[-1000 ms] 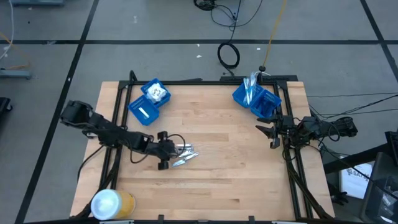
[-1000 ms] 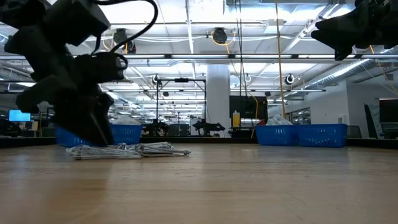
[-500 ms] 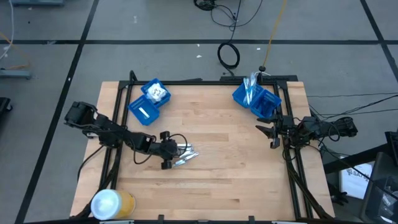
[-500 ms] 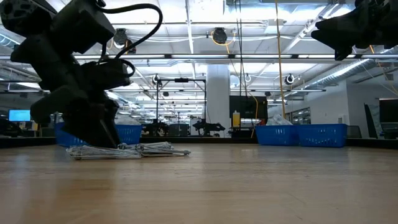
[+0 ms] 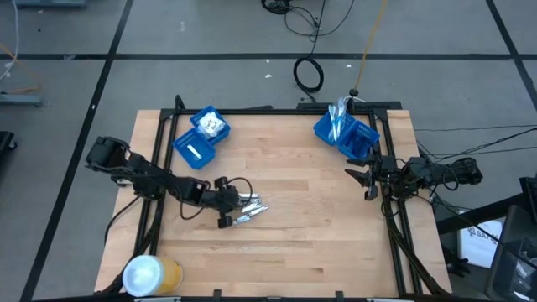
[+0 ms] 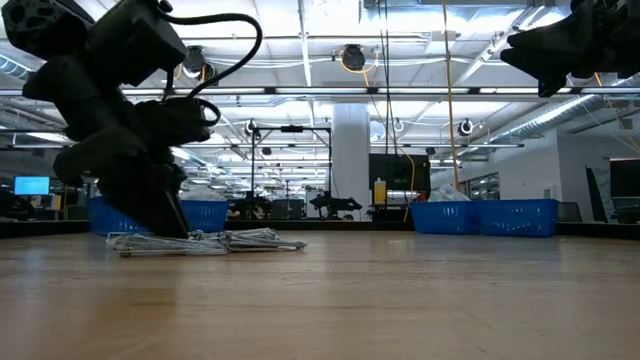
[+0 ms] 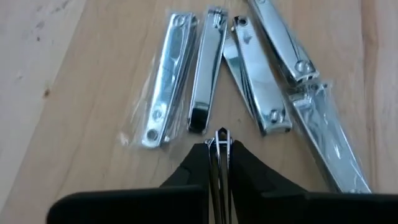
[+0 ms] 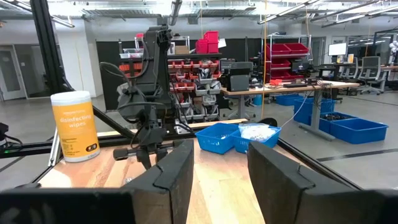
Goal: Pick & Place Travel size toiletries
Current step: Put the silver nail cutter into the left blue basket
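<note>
Our left gripper [image 7: 219,142] had just snapped together on one clipper [image 7: 220,163] at the pile [image 5: 249,207] mid-table, so we judged it ready to lift; our right gripper [image 5: 367,180], jaws apart, waited beside the bins [image 5: 346,134]

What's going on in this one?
The left gripper is down at a small pile of wrapped nail clippers in the middle of the table. Its fingers are shut on the edge of one clipper, not yet lifted. The right gripper waits open at the right edge, beside a blue bin.
</note>
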Available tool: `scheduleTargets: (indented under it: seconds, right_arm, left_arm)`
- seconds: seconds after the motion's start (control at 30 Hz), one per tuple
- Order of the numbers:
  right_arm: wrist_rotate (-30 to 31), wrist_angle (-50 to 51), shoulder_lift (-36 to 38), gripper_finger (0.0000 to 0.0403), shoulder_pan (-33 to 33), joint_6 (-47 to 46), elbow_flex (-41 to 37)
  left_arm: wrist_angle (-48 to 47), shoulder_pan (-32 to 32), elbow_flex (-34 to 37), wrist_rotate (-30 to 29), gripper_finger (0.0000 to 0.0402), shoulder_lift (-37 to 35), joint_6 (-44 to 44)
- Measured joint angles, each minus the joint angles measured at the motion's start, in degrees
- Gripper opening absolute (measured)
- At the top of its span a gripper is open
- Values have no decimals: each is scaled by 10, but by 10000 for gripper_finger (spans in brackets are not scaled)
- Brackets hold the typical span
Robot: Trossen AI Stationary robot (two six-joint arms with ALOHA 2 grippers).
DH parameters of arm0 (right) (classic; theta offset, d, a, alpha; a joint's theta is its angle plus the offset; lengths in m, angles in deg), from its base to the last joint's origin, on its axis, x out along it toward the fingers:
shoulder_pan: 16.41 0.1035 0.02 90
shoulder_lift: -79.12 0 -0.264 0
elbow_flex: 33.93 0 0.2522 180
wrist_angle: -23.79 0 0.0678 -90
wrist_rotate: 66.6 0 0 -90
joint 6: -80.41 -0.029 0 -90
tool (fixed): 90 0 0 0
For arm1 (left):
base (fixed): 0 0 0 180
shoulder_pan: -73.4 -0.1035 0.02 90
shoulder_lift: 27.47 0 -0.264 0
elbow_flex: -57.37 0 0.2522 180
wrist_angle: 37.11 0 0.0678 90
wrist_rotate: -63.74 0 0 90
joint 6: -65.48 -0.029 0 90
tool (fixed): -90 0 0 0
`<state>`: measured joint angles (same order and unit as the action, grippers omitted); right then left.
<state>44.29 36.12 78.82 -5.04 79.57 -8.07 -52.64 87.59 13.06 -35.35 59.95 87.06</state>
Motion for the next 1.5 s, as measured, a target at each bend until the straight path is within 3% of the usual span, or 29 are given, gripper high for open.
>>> scheduleTargets:
  seconds: [0.17, 0.33, 0.43, 0.6, 0.77, 1.0, 1.17, 1.5]
  right_arm:
    - [0, 0, 0, 139, 0, -2, 0]
    - [0, 3, 0, 139, 0, -2, 0]
    - [0, 5, 0, 139, 0, -1, 0]
    - [0, 5, 0, 139, 0, -1, 0]
    - [0, 4, 0, 139, 0, 0, 0]
    - [1, 5, 0, 139, 0, 0, 0]
    - [1, 6, 0, 139, 0, 0, 0]
    - [1, 6, 0, 139, 0, 0, 0]
  left_arm:
    - [-12, 0, 4, -19, 36, -54, -10]
    - [-22, 0, 2, -78, 20, -144, -28]
    - [-18, -1, 1, -147, 20, -203, -24]
    - [-55, -6, 1, -314, 34, -294, 11]
    - [-165, -36, 1, -397, 21, -358, 97]
    - [-343, -106, 1, -448, 25, -372, 284]
    - [-414, -166, 1, -448, 27, -356, 393]
    - [-415, -247, 1, -420, 36, -295, 420]
